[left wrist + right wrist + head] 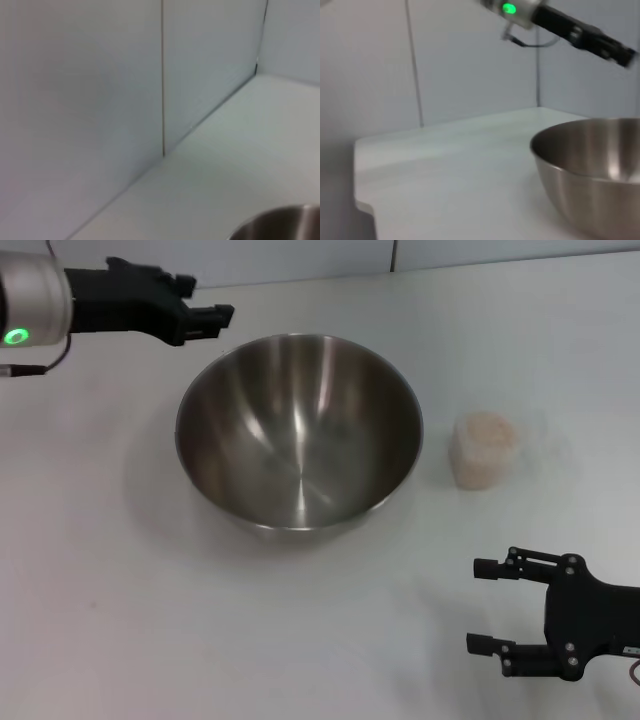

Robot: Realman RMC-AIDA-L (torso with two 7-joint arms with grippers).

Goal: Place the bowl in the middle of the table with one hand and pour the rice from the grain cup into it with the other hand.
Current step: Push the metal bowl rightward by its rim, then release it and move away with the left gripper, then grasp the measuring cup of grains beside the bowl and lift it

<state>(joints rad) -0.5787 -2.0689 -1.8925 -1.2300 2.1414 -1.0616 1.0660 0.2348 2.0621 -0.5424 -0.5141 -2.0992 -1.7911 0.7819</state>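
Note:
The steel bowl (300,430) stands empty on the white table (100,590), near its middle. The clear grain cup (485,448) stands upright to the right of the bowl, a little apart from it, filled with pale pinkish rice (486,435). My left gripper (203,302) is open and empty, raised just beyond the bowl's far left rim. My right gripper (482,606) is open and empty near the front right, well in front of the cup. The bowl's rim shows in the left wrist view (280,225), and its side shows in the right wrist view (590,170).
A pale panelled wall (100,100) runs along the table's far edge. In the right wrist view the left arm (570,30) reaches over the bowl, and a table corner (365,205) shows.

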